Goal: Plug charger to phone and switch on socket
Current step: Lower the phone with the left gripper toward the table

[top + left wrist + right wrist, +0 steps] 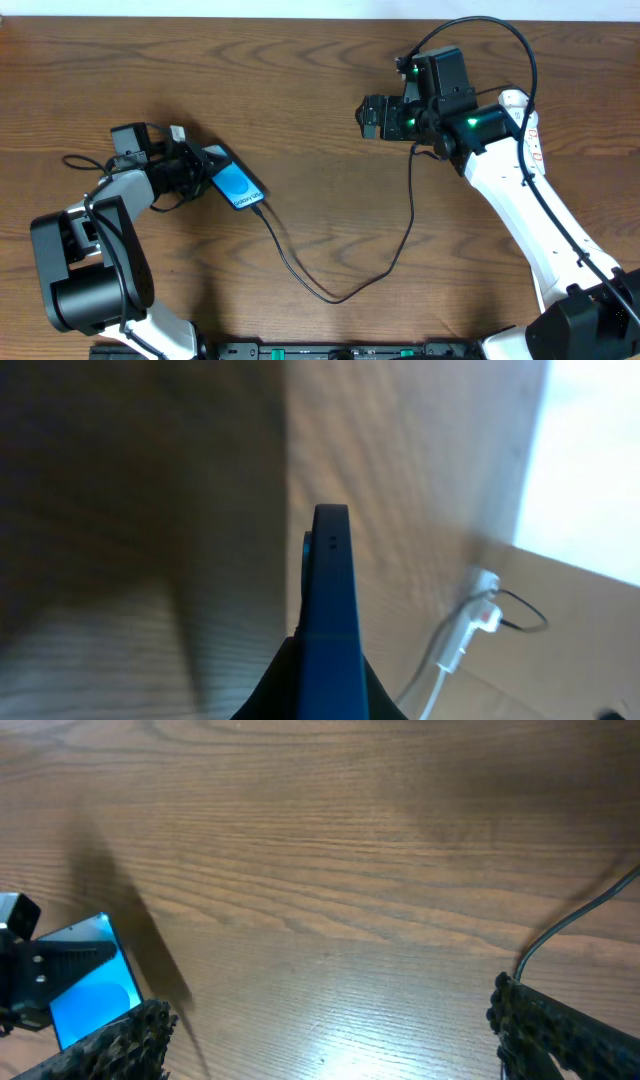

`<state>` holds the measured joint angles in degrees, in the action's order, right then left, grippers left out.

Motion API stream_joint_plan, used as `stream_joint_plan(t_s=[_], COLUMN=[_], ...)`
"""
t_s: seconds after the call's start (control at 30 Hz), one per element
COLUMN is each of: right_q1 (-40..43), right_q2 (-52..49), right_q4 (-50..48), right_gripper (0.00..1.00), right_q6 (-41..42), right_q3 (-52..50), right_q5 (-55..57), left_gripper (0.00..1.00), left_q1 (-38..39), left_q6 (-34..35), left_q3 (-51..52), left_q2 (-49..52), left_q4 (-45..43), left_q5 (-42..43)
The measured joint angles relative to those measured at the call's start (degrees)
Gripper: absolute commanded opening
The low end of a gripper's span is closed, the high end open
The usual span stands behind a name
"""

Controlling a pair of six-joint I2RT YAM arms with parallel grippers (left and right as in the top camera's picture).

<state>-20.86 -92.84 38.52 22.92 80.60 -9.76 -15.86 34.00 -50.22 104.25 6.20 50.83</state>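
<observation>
Left tool is clamped on the phone, bracing it at the left of the worktop so the charger, whose tip looks seated in its lower end, cannot pull loose, while right tool hovers apart and empty.

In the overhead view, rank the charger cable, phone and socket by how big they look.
1. the charger cable: largest by far, long though thin.
2. the phone and the socket: too close to rank, since the right arm hides part of the socket.
</observation>
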Motion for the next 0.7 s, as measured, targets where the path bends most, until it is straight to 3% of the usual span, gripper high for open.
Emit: stream_joint_plan(t_s=[0.4, 0.7], right_q1=[0.0, 0.0], right_q2=[0.0, 0.0], right_q4=[-0.1, -0.1], right_gripper=[0.99, 0.99], right_q6=[0.0, 0.0], right_q3=[0.0, 0.0], right_q5=[0.0, 0.0], left_gripper=[0.08, 0.08], left_q1=[0.0, 0.0], left_q6=[-2.6, -2.8], left_q3=[0.0, 0.0], left_q2=[0.0, 0.0], left_q4=[6.1, 6.8], left_q5=[-8.5, -10.4])
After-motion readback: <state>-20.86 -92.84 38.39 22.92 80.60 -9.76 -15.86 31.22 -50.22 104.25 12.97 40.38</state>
